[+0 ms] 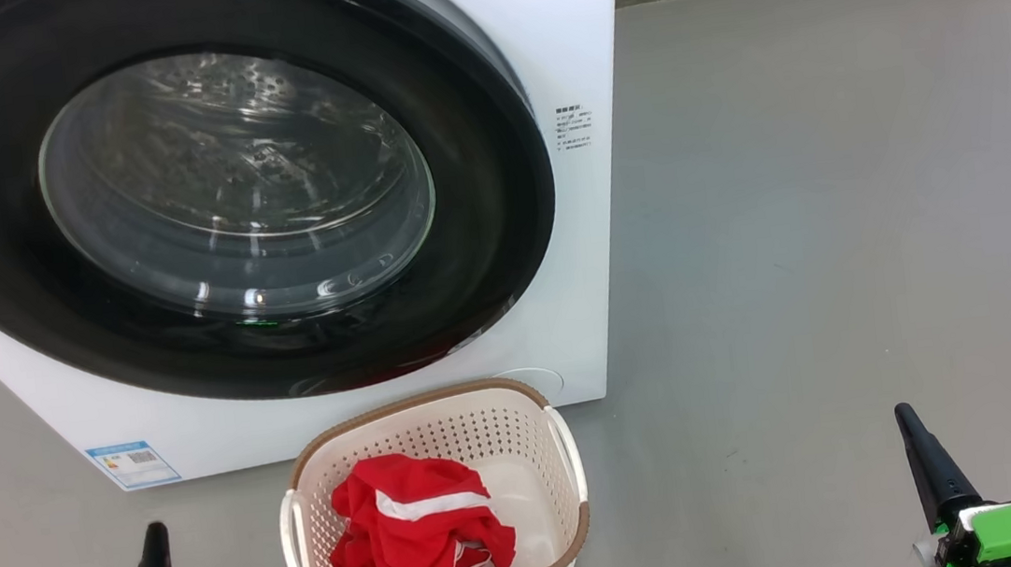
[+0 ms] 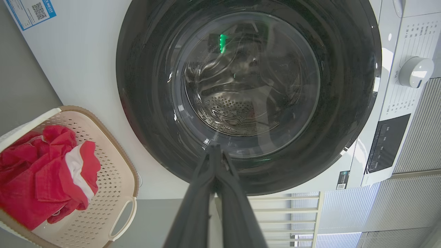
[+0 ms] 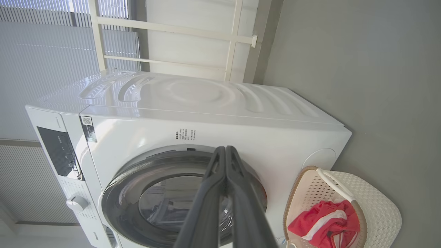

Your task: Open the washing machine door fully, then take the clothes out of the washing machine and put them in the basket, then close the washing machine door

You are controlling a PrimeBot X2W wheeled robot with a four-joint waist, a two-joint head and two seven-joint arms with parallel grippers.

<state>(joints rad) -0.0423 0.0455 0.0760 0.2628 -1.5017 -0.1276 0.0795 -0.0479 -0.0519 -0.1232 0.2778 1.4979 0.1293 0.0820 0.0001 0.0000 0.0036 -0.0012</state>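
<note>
The washing machine (image 1: 556, 53) is white and fills the upper left of the head view. Its round door (image 1: 503, 256) with the glossy black rim lies flat against the front, and the steel drum shows through the glass. On the floor in front stands the cream basket (image 1: 519, 413) with red and white clothes (image 1: 410, 538) inside. My left gripper (image 1: 154, 536) is shut at the lower left, left of the basket, holding nothing. My right gripper (image 1: 905, 418) is shut at the lower right, well clear of the basket. The wrist views show the door (image 2: 344, 103) (image 3: 117, 193), basket (image 2: 117, 172) (image 3: 379, 210) and clothes (image 2: 41, 172) (image 3: 320, 224).
Grey floor (image 1: 839, 239) spreads to the right of the washer up to a wall base at the back. A control panel with a white dial (image 2: 415, 70) sits on the machine's front. White railing and slatted blinds (image 3: 51, 51) stand behind the machine.
</note>
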